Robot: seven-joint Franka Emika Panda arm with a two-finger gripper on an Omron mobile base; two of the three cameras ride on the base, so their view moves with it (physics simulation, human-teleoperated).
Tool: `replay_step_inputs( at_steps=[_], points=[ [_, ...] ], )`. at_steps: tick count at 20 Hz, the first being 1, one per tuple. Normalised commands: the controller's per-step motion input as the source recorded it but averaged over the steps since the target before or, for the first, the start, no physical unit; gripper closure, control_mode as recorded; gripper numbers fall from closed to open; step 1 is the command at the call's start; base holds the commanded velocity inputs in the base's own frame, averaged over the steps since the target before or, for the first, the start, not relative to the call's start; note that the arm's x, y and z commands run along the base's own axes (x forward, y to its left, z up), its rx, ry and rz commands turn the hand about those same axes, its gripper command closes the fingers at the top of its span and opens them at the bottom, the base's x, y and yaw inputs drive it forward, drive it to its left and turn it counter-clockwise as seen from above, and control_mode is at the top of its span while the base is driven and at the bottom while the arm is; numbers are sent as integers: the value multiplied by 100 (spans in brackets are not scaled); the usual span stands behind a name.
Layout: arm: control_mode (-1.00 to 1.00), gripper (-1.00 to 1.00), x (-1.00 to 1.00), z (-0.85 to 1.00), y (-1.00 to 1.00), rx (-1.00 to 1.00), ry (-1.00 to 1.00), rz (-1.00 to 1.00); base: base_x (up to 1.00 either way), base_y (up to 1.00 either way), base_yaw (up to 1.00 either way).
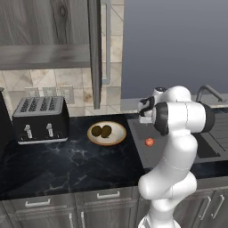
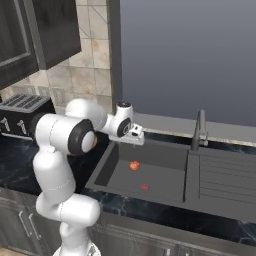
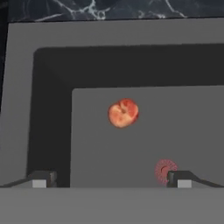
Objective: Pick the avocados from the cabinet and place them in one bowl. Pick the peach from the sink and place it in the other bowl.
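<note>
**Jaws wide above the sink, peach on the basin floor**

You have the gripper (image 3: 109, 178) above the sink (image 2: 165, 150), looking down into it. The jaws stand wide and hold nothing; in the hand view the two dark tips sit far apart at the bottom edge. In the right base view you see the gripper (image 2: 137, 135) over the sink's rim on the toaster side, above the basin.

The peach (image 3: 123, 113) lies on the flat floor of the sink, alone and not touched. In the hand view it is between the lines of the two tips, well ahead of them. A small red round drain (image 3: 166, 169) is also on the sink floor, just beside one fingertip in that view and apart from the peach. From the right base view, the peach (image 2: 134, 165) is nearer to the gripper than the drain (image 2: 145, 187) is.

On the dark table beside the sink, toward the toaster (image 1: 41, 119), you see the tan bowl (image 1: 117, 137). The two avocados (image 1: 101, 131) lie inside it, touching each other. The cabinet (image 1: 49, 33) hangs above the toaster, well away from the sink, with its door (image 1: 94, 53) open. The faucet (image 2: 199, 131) stands at the back of the sink, between basin and drainboard.
</note>
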Motion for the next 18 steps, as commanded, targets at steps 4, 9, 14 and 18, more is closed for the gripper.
replay_step_inputs(
  at_steps=[4,9,14,18],
  points=[
    [-100,-100,2,-49,-34,-1,1,0,0,0,0],
    [-100,-100,0,-37,-19,-3,1,0,0,0,0],
    [-100,-100,-6,-46,-6,0,-2,0,0,0,0],
    [-100,-100,-15,-46,0,0,-6,-5,0,0,0]
  ],
)
